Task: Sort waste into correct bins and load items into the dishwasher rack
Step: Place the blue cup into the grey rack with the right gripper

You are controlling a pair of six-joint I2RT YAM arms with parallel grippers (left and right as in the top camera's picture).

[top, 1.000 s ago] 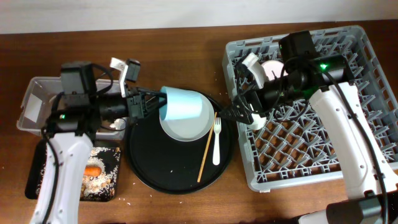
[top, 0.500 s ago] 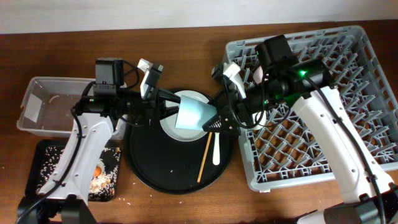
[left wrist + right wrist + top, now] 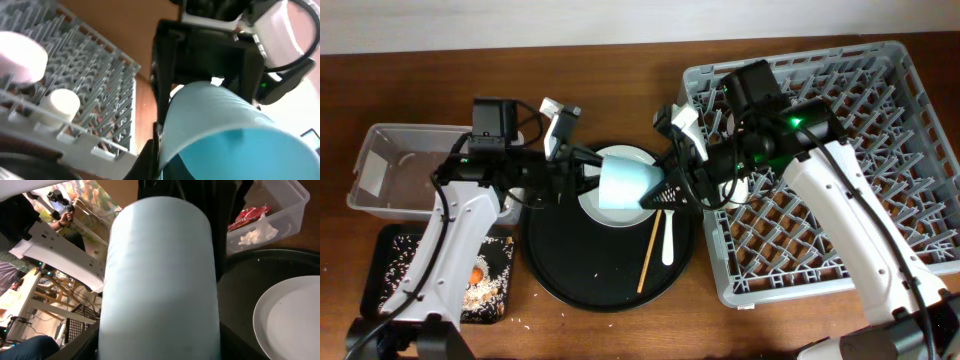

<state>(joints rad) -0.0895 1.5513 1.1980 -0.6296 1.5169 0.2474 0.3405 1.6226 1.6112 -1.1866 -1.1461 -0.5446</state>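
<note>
The light blue cup (image 3: 625, 182) hangs on its side above the round black tray, caught between both arms. My left gripper (image 3: 592, 170) is shut on the cup's rim, one finger inside the mouth and one outside (image 3: 160, 150). The cup (image 3: 225, 125) fills the lower right of that view. My right gripper (image 3: 660, 195) has come from the rack side and its fingers lie against both sides of the cup's body (image 3: 160, 280). The grey dishwasher rack (image 3: 880, 90) is at the right, with a cream cup (image 3: 60, 102) and a pinkish cup (image 3: 20, 55) standing in it.
Under the cup a pale plate (image 3: 605, 215) lies on the round black tray (image 3: 580, 270), with a white fork (image 3: 667, 235) and a chopstick (image 3: 648, 250) beside it. The clear tub (image 3: 390, 170) holds a red wrapper (image 3: 247, 215) and tissue (image 3: 257, 235). The shallow black tray (image 3: 495, 295) holds rice and a carrot (image 3: 475, 275).
My left arm carried the cup to the right over the tray. My right arm swung left out of the rack and its jaws closed in on the cup's body.
</note>
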